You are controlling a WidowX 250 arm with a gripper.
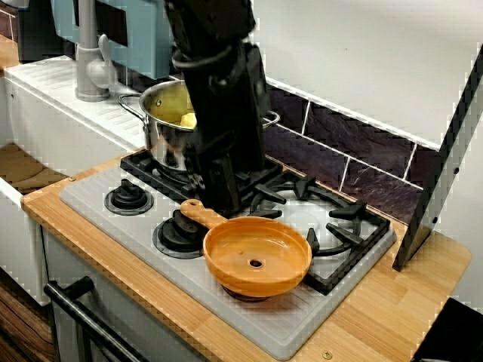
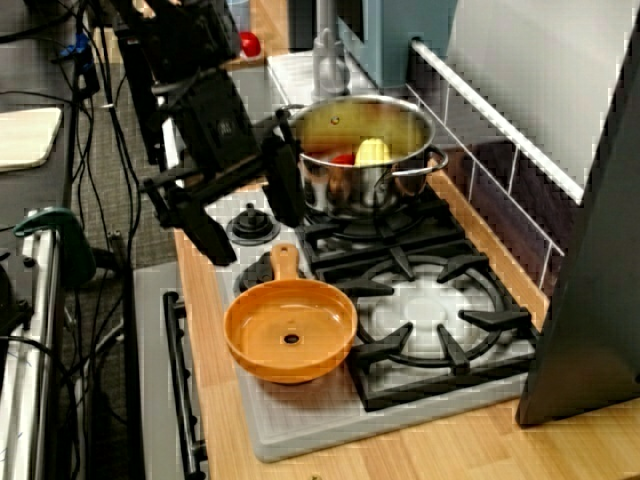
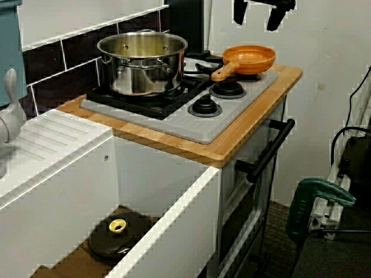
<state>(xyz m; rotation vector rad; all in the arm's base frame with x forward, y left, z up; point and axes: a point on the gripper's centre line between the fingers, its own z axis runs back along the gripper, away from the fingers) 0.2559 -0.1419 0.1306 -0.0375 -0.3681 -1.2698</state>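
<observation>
In the front view the fingers cannot be told apart from the dark arm (image 1: 219, 113), and in the view from the sink only the fingertips (image 3: 239, 11) are seen, cut off at the top edge. In the side view the gripper (image 2: 250, 215) is held tilted above the stove (image 2: 300, 430), fingers spread wide with nothing between, and the orange pan (image 2: 290, 330) is found at 5 o'clock from it, at the stove's front.

text: none legible | tool (image 2: 245, 210): small pale mark (image 2: 222, 126) on body, maybe a logo, unreadable
</observation>
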